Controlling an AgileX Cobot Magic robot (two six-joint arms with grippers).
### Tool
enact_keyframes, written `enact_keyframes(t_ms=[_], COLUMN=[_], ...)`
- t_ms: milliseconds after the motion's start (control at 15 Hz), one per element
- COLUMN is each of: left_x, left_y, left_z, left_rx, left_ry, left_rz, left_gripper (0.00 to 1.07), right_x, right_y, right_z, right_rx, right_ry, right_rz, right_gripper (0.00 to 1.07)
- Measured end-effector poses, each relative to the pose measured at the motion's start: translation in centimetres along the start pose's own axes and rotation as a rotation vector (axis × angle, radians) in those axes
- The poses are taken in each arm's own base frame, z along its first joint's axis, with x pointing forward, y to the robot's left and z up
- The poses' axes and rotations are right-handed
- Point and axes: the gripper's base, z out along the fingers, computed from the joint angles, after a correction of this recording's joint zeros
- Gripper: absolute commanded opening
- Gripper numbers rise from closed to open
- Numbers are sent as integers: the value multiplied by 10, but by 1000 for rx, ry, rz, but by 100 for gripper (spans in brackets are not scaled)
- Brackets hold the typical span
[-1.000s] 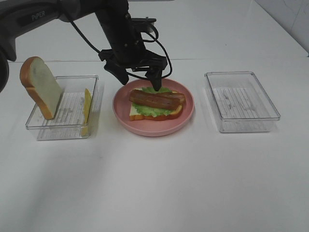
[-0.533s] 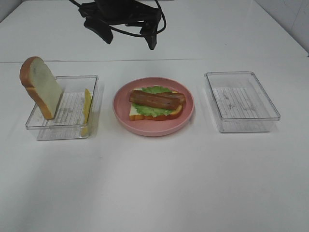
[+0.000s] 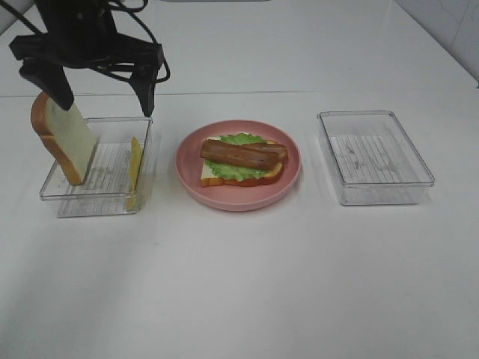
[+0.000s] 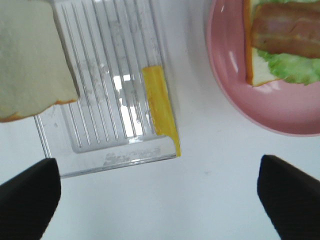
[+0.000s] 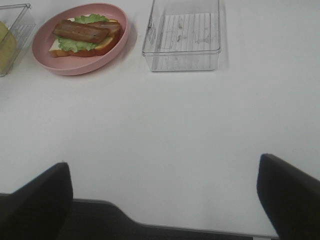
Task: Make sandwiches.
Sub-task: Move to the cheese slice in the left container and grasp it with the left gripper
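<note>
Left gripper [image 3: 105, 103] gone from pink plate [image 3: 224, 202], now upper left of frame, over left tray [image 3: 90, 203]; jaws spread wide, empty. Half-built sandwich [image 3: 241, 161] sits on plate, centre of frame, meat strips [image 3: 243, 153] topmost. Likely next pick: cheese [image 3: 135, 164] or bread slice [image 3: 66, 138] leaning in tray. Right gripper [image 5: 165, 200] over desk [image 5: 165, 130], jaws wide, empty.
</note>
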Motion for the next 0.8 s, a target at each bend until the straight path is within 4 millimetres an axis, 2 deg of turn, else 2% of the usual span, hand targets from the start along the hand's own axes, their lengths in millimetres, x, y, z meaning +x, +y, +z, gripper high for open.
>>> enact_keyframes(t_ms=[133, 467, 800], left_x=[3, 3, -5], left_y=[1, -2, -2], left_z=[10, 57, 87], left_rx=[9, -2, 3], left_ry=[37, 148, 120], left_rz=[-16, -54, -113], left_gripper=[102, 102, 98], right_x=[0, 0, 0], right_y=[0, 0, 0], right_z=[0, 0, 0], right_rx=[0, 0, 0], right_ry=[0, 0, 0], right_rz=[0, 0, 0], right_gripper=[96, 96, 96])
